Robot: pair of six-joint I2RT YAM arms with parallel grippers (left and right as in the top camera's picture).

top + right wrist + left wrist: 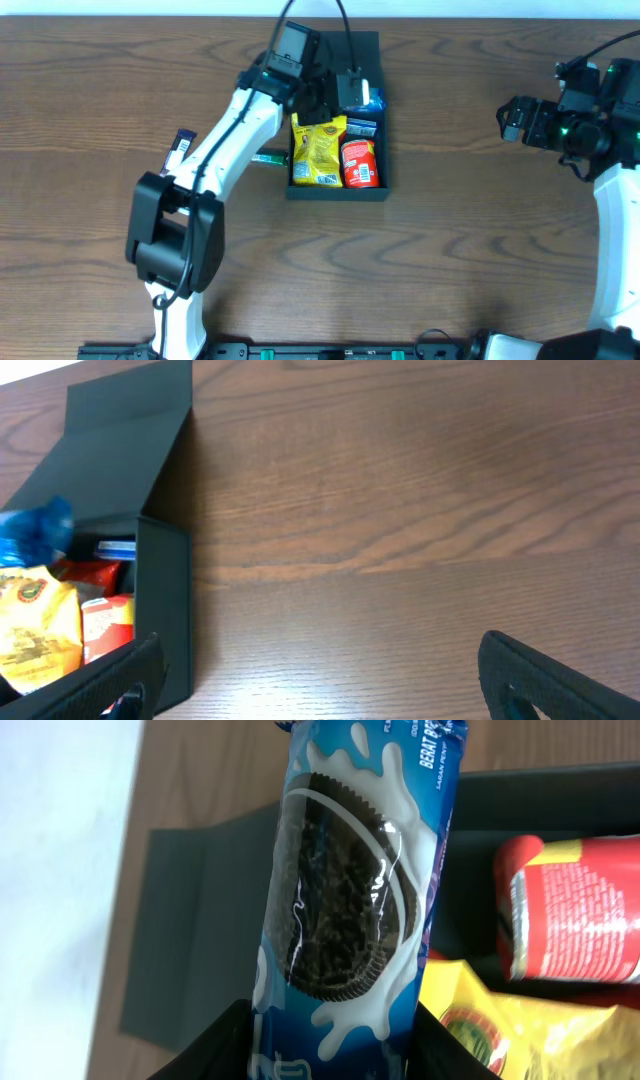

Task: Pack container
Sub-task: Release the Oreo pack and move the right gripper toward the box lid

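Observation:
The container point(383, 150) is a matte black box, open, at the table's middle back. It holds a yellow snack bag point(318, 150), a red can point(359, 163) and a blue item point(361, 127). My left gripper point(350, 92) hangs over the box's far part, shut on a blue Oreo packet point(350, 890) that stands between its fingers; the red can point(575, 910) and yellow bag point(530, 1030) lie in the near part. My right gripper point(320, 680) is open and empty over bare table right of the container point(165, 590). In the overhead view it point(510, 122) sits far right.
A small dark packet point(180, 148) and a green item point(266, 158) lie on the table left of the box, beside my left arm. The container's lid point(120, 440) lies open toward the back edge.

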